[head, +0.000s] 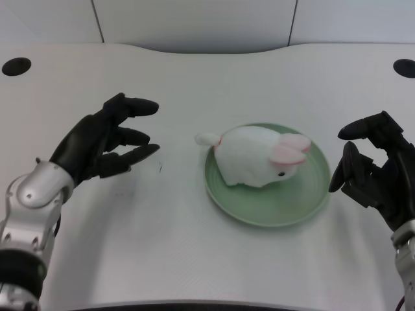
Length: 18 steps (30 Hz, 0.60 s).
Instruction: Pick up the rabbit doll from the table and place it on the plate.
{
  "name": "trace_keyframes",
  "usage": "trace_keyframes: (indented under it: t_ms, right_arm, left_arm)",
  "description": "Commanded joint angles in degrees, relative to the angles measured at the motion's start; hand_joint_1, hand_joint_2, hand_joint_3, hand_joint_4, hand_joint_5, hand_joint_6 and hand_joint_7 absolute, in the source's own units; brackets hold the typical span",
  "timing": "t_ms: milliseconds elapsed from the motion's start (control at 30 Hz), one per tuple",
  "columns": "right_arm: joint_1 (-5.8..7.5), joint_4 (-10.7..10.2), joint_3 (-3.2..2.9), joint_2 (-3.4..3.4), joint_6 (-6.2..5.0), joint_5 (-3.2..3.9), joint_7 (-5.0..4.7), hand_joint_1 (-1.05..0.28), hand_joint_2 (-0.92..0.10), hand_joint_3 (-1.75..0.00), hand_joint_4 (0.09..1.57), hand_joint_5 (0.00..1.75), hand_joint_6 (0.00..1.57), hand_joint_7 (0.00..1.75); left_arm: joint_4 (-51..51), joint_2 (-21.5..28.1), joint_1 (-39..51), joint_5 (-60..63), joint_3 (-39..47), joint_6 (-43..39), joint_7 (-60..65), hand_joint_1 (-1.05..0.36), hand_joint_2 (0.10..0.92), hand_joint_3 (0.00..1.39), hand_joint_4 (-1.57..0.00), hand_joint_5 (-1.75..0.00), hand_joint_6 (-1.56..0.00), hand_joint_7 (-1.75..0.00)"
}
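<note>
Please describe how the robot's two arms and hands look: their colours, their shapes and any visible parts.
Both forearms are silver metal with rounded casings; the left forearm shows small dark screw holes and a black joint section lower down. The right forearm shows only partly at the picture's edge. The left hand and right hand are matte black, with many slim, segmented fingers that have rounded tips. No markings are readable.

White counter [194, 259], smooth surface, with a curved far edge and one dark round hole near each far corner. One green plate [272, 210] sits directly on it, right of centre, flat on the surface.
</note>
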Motion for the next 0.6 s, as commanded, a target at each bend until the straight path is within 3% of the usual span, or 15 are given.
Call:
trace_keyframes:
  t_ms: [33,167,267,467,600]
  right_arm:
    - [-0.02,0.5,-0.65,-1.27,-0.45,0.39,0.29,-0.17,-0.77,-1.02,0.85,1.75,0.44,1.75]
    - [-0.12,0.5,-0.79,-1.53,-0.46,0.39,0.53,-0.17,-0.78,-0.98,0.86,1.75,0.47,1.75]
    - [-0.21,0.0,-1.07,-1.37,0.65,1.02,0.45,-0.16,-0.79,-0.97,0.85,1.75,0.47,1.75]
    - [-0.12,-0.8,-0.78,-1.42,1.23,0.57,-0.17,-0.18,-0.79,-0.95,0.85,1.75,0.47,1.75]
    - [-0.43,0.6,-0.85,-2.01,-0.22,-0.01,0.22,-0.18,-0.78,-0.94,0.86,1.75,0.47,1.75]
  left_arm:
    - [-10.0,0.7,8.8,-7.7,4.4,4.9,-3.8,-0.58,0.921,0.33,-0.12,-1.31,-0.05,-1.08]
    - [-22.5,0.4,18.3,-12.8,6.7,11.5,-3.8,-0.58,0.921,0.39,-0.37,-1.28,-0.07,-1.15]
    - [-29.6,-0.6,24.1,-16.6,9.3,15.5,-2.5,-0.55,0.921,0.41,-0.45,-1.26,-0.11,-1.13]
    - [-35.3,-2.0,30.2,-19.3,11.3,18.1,-1.5,-0.56,0.921,0.42,-0.55,-1.36,-0.26,-1.17]
    - [-37.2,-3.9,32.8,-20.9,12.2,19.4,-0.1,-0.54,0.921,0.43,-0.52,-1.53,-0.30,-1.24]
